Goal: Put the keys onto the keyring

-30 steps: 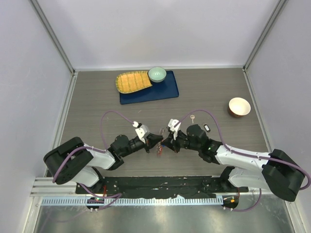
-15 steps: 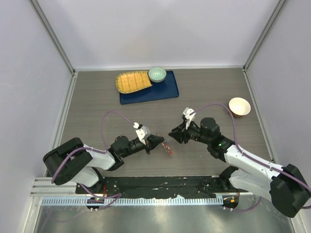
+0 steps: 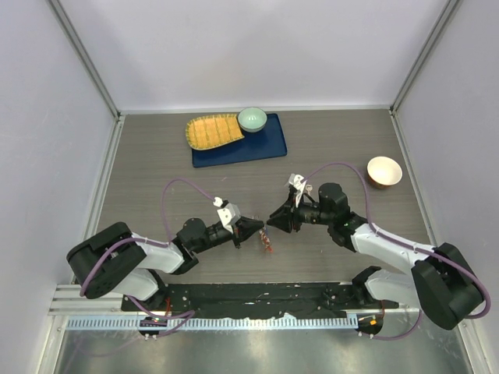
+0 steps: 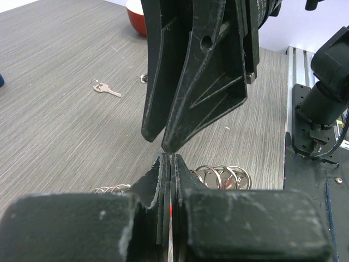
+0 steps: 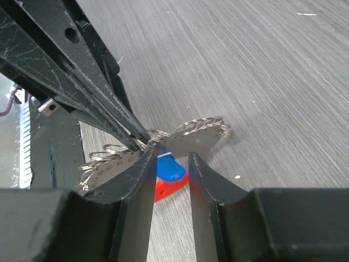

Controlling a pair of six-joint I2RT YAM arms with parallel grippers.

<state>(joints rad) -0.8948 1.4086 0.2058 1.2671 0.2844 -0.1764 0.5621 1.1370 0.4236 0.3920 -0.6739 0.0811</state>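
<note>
left tool point(image 4: 169, 158) clamped shut on the grey metal ring-and-chain keyring with red tag point(image 5: 199, 126), centre of top view; right tool point(image 5: 172, 155) half open astride it, gripping nothing. closing off-centre could tug the keyring free.

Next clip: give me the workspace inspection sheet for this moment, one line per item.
Surface: grey wood-grain table, faintly scratched.
Job's things: keyring at centre front between the hands; blue-headed key and red-headed key just under its rings; whether they are threaded cannot be told.
Clutter: blue tray holding a woven dish and green bowl at the back; small bowl at right; bare silver key loose.
Hands: left hand shut on the keyring; right hand open, tips meeting the left's.
Cables: left cable and right cable, purple, loop above the arms.
Surroundings: pale walls; metal rails along them; black beam and toothed white strip at the front edge.
</note>
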